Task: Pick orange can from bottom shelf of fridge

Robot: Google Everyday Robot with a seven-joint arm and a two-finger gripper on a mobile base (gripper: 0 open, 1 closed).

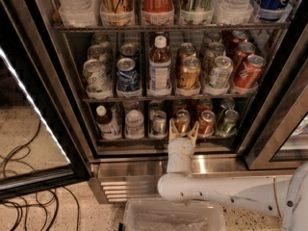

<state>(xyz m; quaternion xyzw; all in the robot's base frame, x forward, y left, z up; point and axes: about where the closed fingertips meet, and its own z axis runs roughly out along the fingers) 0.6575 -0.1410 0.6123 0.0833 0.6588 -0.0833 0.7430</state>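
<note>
The fridge (72,129) stands open in the camera view. On its bottom shelf (139,139) a row of small drinks stands. The orange can (207,121), red-orange with a silver top, is second from the right, between a gold-brown can (182,120) and a green can (228,122). My gripper (183,131) is open at the shelf's front edge, right in front of the gold-brown can and just left of the orange can. It holds nothing. The white arm (216,191) reaches in from the lower right.
Left on the bottom shelf stand a small bottle (107,123), a white-capped bottle (134,123) and a silver can (159,122). The rack above holds taller cans and a bottle (159,66). A clear plastic bin (173,216) sits below the arm. Cables (24,177) lie on the floor left.
</note>
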